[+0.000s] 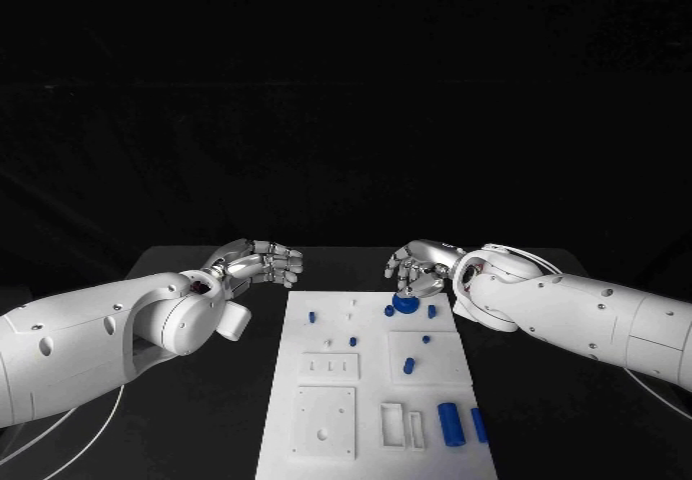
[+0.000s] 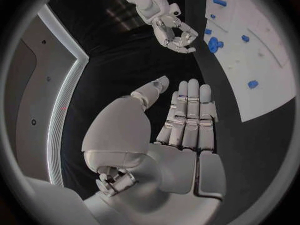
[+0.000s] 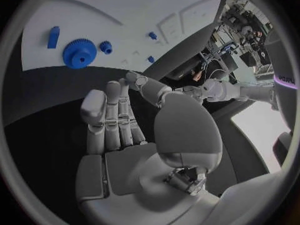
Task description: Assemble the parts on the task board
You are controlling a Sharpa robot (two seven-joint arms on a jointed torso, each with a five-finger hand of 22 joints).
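Observation:
The white task board lies lengthwise in the middle of the black table. A blue gear sits on its far end, just under the fingertips of my right hand. In the right wrist view the gear lies flat on the board, clear of my right hand, whose fingers hold nothing. My left hand hovers off the board's far left corner; its fingers are stretched out and hold nothing. Small blue pegs stand near the gear.
Two longer blue cylinders lie at the board's near right. Further small blue pieces sit mid-board. Raised white blocks with holes and slots occupy the near half. Black table surrounds the board.

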